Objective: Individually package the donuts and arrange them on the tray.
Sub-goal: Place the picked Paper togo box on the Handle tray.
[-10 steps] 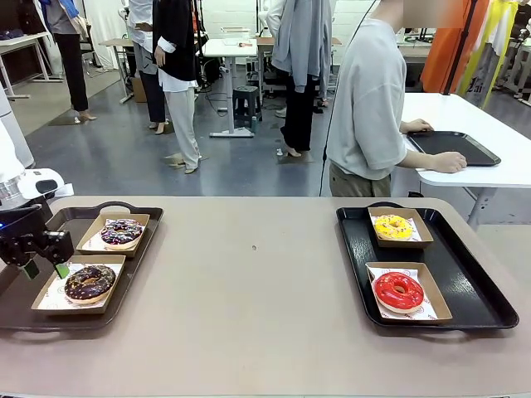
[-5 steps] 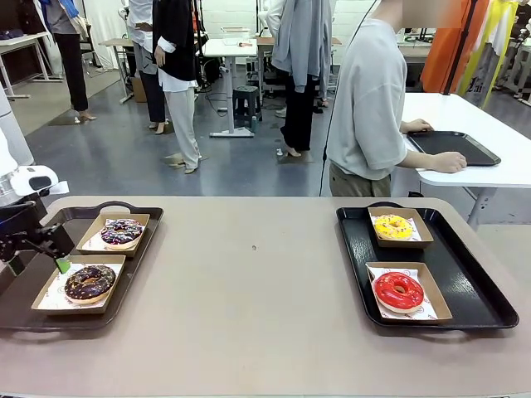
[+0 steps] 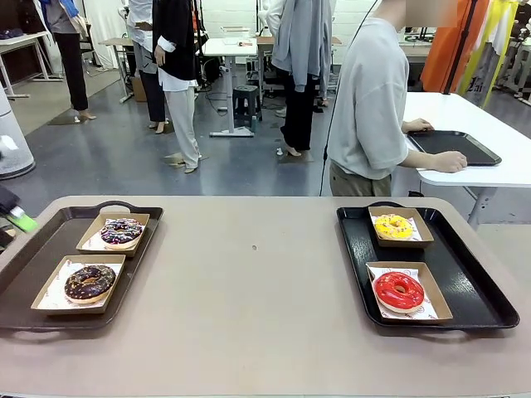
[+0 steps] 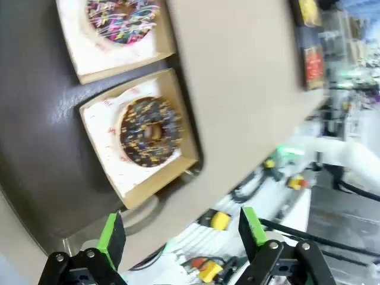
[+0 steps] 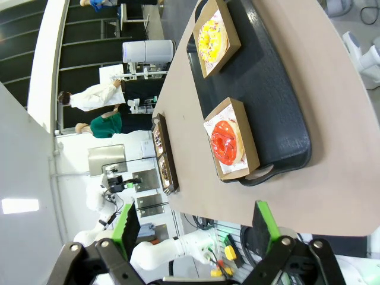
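- We see a tan table [image 3: 257, 290] with rounded far corners.
- Directly on it at our left lies a dark brown tray [image 3: 33, 257] with a handle at its far end.
- At our right lies a black tray [image 3: 477, 290], well apart from the first, with bare tabletop between them.

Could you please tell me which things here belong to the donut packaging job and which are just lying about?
Job: chocolate donut, purple-and-white donut, yellow donut, red donut, their cardboard boxes, left tray, right tray.
Lying about: spare tray on the person's white table.
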Controlling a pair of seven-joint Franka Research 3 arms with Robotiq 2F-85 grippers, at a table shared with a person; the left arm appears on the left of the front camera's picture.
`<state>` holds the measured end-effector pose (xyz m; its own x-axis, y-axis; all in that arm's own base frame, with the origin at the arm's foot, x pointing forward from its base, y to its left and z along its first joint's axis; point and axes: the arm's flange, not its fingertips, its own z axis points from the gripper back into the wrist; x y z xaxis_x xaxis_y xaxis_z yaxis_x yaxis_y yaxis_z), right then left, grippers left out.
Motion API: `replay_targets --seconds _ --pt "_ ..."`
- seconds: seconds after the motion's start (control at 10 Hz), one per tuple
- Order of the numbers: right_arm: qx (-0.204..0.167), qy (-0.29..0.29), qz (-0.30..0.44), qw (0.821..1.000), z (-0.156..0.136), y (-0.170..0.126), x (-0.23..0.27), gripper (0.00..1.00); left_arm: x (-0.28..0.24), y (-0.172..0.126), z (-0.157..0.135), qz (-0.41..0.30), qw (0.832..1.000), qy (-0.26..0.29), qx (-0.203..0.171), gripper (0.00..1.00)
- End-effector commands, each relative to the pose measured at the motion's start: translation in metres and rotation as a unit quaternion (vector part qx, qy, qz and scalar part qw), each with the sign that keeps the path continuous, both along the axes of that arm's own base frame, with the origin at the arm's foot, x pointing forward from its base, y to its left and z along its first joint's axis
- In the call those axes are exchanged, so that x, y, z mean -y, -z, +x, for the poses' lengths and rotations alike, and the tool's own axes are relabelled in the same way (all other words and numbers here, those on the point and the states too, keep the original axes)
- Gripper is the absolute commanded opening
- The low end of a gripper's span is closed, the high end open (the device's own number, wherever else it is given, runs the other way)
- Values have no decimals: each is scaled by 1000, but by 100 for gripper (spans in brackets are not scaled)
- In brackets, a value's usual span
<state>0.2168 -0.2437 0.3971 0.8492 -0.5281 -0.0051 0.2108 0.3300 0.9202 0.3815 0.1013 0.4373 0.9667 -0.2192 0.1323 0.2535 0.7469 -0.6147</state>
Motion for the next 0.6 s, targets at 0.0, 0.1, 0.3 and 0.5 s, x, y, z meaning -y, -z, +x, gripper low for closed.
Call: replay_targets --seconds 0.0,0.1,0.3,0.5 --pt "2 -1 4 1000 -1 0 0 100 -53 -4 26 -145 988 4 -46 100" --pt "2 -1 4 1000 -1 0 0 100 -76 -4 31 -196 979 -19 -43 100" --pt "2 -1 4 1000 -1 0 0 100 -132 5 24 -290 954 -67 -42 100" --pt "2 -1 4 1000 -1 0 0 100 -169 20 7 -318 942 -103 -35 100"
